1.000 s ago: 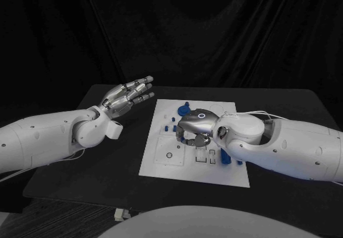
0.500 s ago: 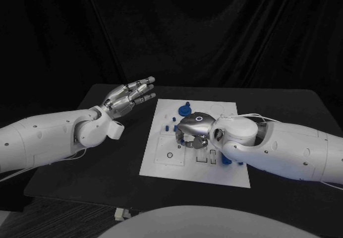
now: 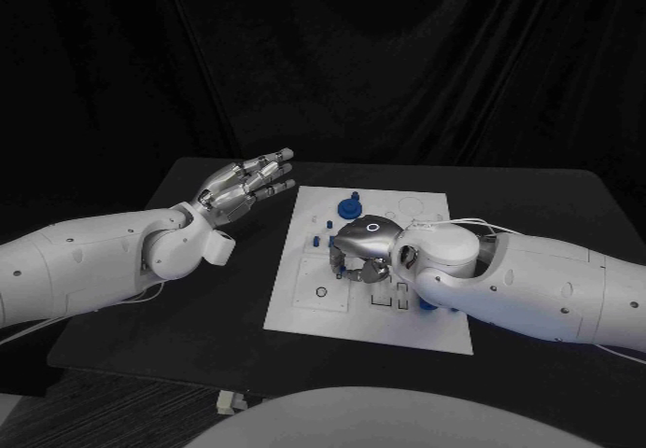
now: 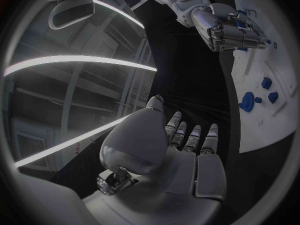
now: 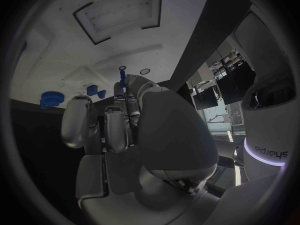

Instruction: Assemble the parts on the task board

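L hand (image 3: 246,184) raised, fingers spread, empty | R hand (image 3: 363,245) over task board (image 3: 303,303), seemingly pinching thin blue part (image 5: 122,78)

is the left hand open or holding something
Open: the left hand hangs above the table beside the task board, fingers spread, nothing in it.

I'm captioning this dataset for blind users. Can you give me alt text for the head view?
The right hand is curled low over the middle of the white task board on a black table. Small blue parts sit near the board's far edge. The left hand hovers beside the board, fingers apart, holding nothing.
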